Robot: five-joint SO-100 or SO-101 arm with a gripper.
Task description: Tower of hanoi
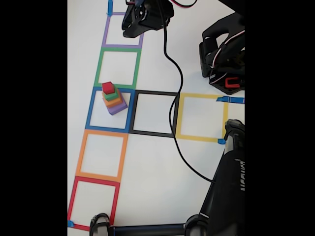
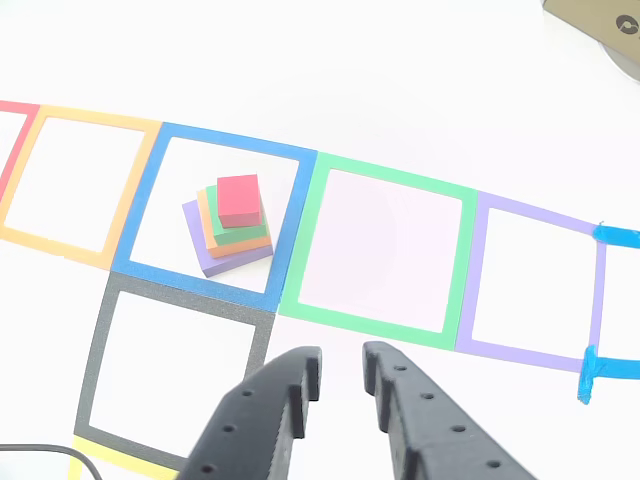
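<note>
The tower of hanoi (image 1: 113,100) stands stacked inside the blue tape square (image 1: 90,110). Its purple block (image 2: 193,240) is at the bottom, with orange and green above it and the red block (image 2: 238,197) on top. In the other view my gripper (image 2: 340,362) comes in from the bottom edge. It is open with a narrow gap and holds nothing. It hovers short of the tower, by the purple square in the fixed view. The arm's black wrist part (image 1: 147,17) hangs at the top of the fixed view.
Hollow tape squares run in a column: purple (image 1: 106,32), green (image 1: 100,66), blue, orange (image 1: 81,157) and red (image 1: 73,201). Black (image 1: 134,112) and yellow (image 1: 179,115) squares lie to the right. A black cable (image 1: 178,93) crosses the sheet. A black stand (image 1: 231,177) fills the lower right corner.
</note>
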